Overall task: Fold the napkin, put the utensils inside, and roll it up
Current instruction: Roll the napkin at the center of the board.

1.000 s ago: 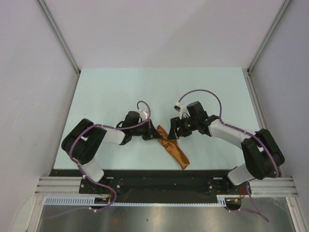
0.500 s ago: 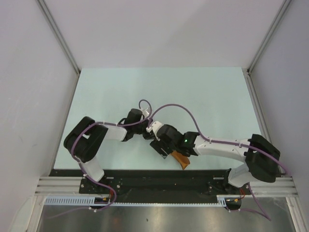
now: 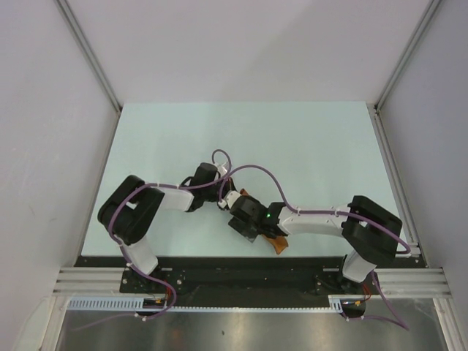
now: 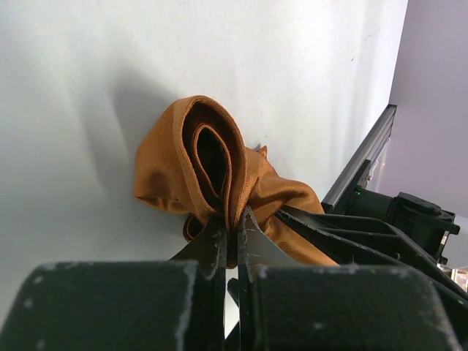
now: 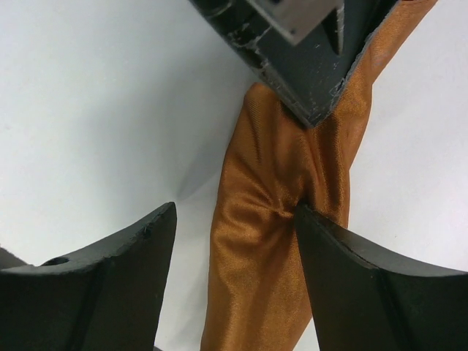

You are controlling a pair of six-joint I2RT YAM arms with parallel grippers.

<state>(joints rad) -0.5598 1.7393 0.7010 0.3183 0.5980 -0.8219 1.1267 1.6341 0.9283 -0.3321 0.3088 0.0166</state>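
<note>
One rust-orange napkin (image 4: 191, 164), gathered into a loose roll, is pictured near the front edge of the pale green desk (image 3: 292, 139). Its open end is pinched by the fully closed left claw (image 4: 230, 219), while the right claw (image 5: 235, 219) is spread wide astride the roll's middle, one finger pressed into the cloth. No spoon is shown, and whether it is wrapped inside cannot be told. Rolling is judged nearly finished. A tightening squeeze or turn is called for next. Plain grey walls (image 3: 241, 44) enclose the desk.

Rust-orange, faintly shiny napkin (image 5: 270, 219); pale mint-green table (image 3: 292, 139).
</note>
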